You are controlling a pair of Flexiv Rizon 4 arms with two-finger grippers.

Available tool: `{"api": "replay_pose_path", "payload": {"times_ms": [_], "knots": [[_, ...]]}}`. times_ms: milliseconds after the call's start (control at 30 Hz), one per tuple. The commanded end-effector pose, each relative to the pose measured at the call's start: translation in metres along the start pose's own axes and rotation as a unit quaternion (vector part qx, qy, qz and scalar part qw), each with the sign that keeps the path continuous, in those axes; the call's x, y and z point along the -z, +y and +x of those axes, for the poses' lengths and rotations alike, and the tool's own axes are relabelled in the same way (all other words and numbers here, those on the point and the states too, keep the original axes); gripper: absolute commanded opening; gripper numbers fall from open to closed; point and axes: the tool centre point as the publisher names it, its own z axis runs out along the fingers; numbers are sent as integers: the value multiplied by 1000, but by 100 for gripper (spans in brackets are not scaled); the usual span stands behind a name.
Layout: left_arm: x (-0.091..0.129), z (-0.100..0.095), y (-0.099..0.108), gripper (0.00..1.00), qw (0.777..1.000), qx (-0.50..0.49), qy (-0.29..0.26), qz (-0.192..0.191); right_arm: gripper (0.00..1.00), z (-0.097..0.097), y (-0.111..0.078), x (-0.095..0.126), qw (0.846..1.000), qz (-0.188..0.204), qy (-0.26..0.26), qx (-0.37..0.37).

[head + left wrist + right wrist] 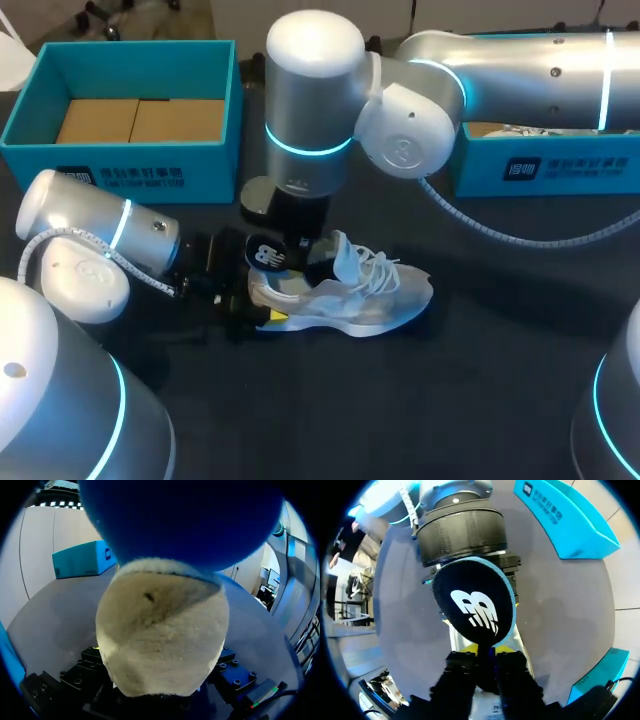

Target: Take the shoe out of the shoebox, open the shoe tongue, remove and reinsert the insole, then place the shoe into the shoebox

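While my right end effector (485,654) is pinched narrow around the middle of the insole (475,605), holding it slanted with its front part already inside the shoe (350,295) and its heel end raised over the shoe's heel, I judge the main risk to be the insole pivoting or slipping in so small a grip. It could also fold at the collar instead of sliding flat toward the toe at 3 o'clock. The shoe lies in the middle of the desk (420,400), outside either box. My left end effector (255,308) sits against its heel at 9 o'clock; I cannot tell whether it actually clamps there, and if not, the shoe may skid. An open teal shoebox (120,155) stands at 11 o'clock and a second box (560,165) at 2 o'clock, where my right arm reaches across it, crowding that route.
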Motion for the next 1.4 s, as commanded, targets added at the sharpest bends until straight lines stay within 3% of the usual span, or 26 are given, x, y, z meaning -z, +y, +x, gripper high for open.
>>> {"api": "replay_pose_path", "payload": {"times_ms": [33, 233, 267, 300, 333, 400, 567, 833, 1067, 1300, 1400], "knots": [[0, 0, 0, 0, 1000, 0, 0, -2, 40, -1, -2, 5, 1000, -3, -9, -7], [0, 0, 0, 0, 1000, 0, 0, -2, 47, -1, 1, 14, 1000, 9, 1, 6], [0, 0, 0, 0, 1000, 0, 0, -2, 57, 0, 1, 17, 1000, 13, 7, 10], [0, 0, 0, 0, 1000, 0, 0, -2, 76, 0, 0, 19, 1000, 15, 12, 12], [0, 0, 0, 0, 1000, 0, 0, -2, 88, 0, -1, 21, 1000, 17, 16, 14], [0, 0, 0, 0, 1000, 0, 0, -2, 99, 0, -2, 26, 1000, 13, 24, 14], [0, 0, 0, 0, 1000, 0, 0, -2, 100, -5, -1, 34, 999, 22, 40, 21], [0, 0, 0, 0, 1000, 0, 0, -2, 100, -10, 5, 39, 995, -9, 92, 26], [0, 0, 0, 0, 1000, 0, 0, -2, 100, -1, 7, 39, 987, -24, 157, 38], [0, 0, 0, 0, 1000, 0, 0, -2, 100, 6, 10, 37, 982, -19, 182, 41], [0, 0, 0, 0, 1000, 0, 0, -2, 100, 8, 13, 36, 978, -38, 201, 32]]}}
